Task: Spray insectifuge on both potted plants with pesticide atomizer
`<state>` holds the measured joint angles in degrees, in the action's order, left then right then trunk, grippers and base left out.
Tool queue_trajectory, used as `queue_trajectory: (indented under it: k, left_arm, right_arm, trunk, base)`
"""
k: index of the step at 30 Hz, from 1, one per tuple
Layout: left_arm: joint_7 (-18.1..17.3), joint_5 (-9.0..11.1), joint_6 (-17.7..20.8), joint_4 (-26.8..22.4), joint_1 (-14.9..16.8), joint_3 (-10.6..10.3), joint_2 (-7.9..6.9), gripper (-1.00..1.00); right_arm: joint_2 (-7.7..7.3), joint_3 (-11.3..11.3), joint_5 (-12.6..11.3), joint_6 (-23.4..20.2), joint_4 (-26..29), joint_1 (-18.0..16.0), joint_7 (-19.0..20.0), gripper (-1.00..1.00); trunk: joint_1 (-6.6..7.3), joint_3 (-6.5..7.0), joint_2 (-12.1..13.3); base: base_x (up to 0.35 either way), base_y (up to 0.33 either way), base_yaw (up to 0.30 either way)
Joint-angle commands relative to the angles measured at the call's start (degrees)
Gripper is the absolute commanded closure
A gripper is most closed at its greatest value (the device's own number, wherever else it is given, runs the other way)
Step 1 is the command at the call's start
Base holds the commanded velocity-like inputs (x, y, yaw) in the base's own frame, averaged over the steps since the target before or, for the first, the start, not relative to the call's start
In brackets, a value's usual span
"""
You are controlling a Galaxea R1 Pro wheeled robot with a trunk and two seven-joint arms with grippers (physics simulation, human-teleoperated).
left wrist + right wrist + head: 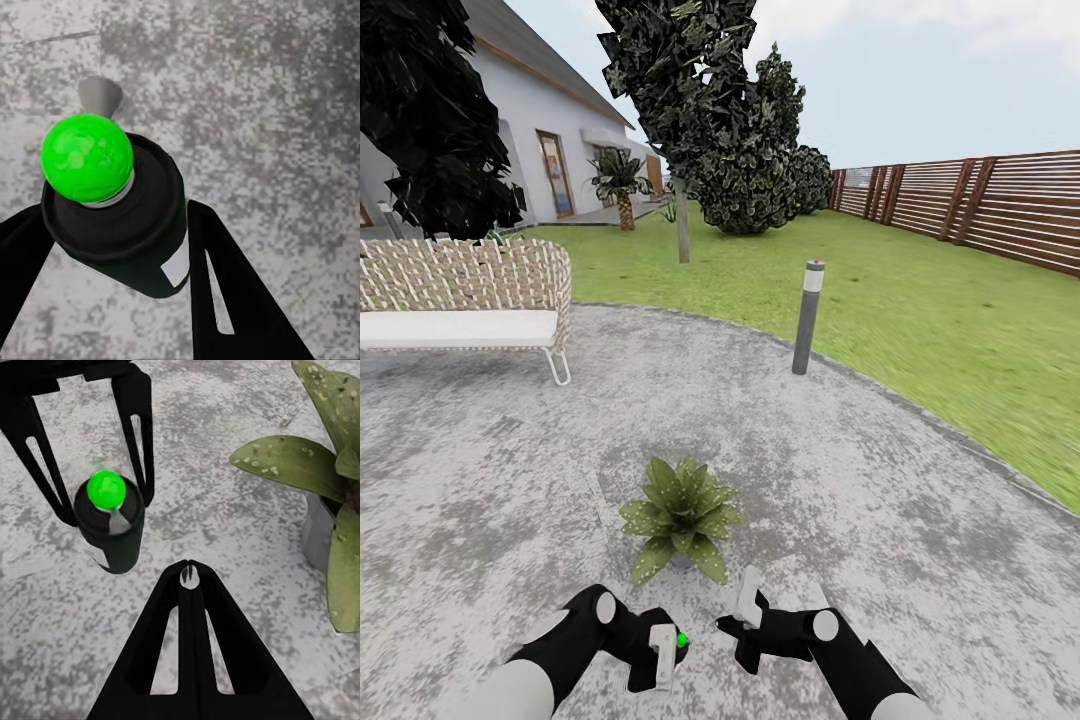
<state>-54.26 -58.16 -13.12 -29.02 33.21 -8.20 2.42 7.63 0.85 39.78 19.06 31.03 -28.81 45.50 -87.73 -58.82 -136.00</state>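
One potted plant [680, 520], a low rosette of speckled green leaves, stands on the grey round patio [880, 500] just ahead of both grippers. My left gripper [665, 648] is shut on the pesticide atomizer [678, 642], a dark bottle with a bright green top. In the left wrist view the atomizer [124, 225] sits upright between the two black fingers [232, 300]. In the right wrist view the atomizer [109, 529] hangs in the left gripper [107, 510], beside the plant [322, 472] and its grey pot [319, 532]. My right gripper [748, 605] [189, 570] is shut and holds nothing.
A grey bollard lamp [808, 315] stands at the patio's far edge. A wicker bench [460, 300] with a white cushion is at the left. Beyond lie lawn [920, 300], a tree trunk [682, 230], dark bushes [750, 170], a slatted wooden fence [1000, 205] and a house [550, 140].
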Motion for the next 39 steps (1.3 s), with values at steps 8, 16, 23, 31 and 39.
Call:
queue_trajectory:
  k: [8, 16, 23, 31, 39]
  left_arm:
    - [4.1, 0.7, 0.0, -0.1, 0.1, 0.5, 1.81, 1.00]
    - [4.6, 1.0, 0.0, 0.0, 0.0, 0.5, 2.29, 1.00]
    - [4.6, 0.9, 0.0, 0.0, 0.0, 0.5, 3.20, 1.00]
    - [4.9, 0.9, 0.0, 0.3, 0.0, 0.5, 3.95, 1.00]
    - [4.9, 0.9, 0.0, 0.4, 0.0, 0.5, 4.00, 1.00]
  right_arm:
    - [0.01, -0.1, 0.5, 0.3, 0.0, 0.0, 0.0, 1.00]
    - [0.00, -0.1, 0.5, 0.3, 0.0, 0.0, 0.0, 1.00]
    - [0.01, -0.1, 0.5, 0.3, 0.0, 0.0, 0.0, 1.00]
    - [0.00, -0.1, 0.5, 0.3, 0.0, 0.0, 0.0, 1.00]
    - [-0.01, -0.1, 0.5, 0.3, 0.1, 0.0, 0.0, 1.00]
  trunk:
    - [0.01, -0.05, 0.0]
    - [0.01, -0.05, 0.0]
    - [0.01, -0.05, 0.0]
    - [0.01, -0.05, 0.0]
    - [0.01, -0.05, 0.0]
  base:
    - [0.000, 0.000, 0.000]
    - [0.000, 0.000, 0.000]
    - [0.000, 0.000, 0.000]
    - [0.000, 0.000, 0.000]
    - [0.000, 0.000, 0.000]
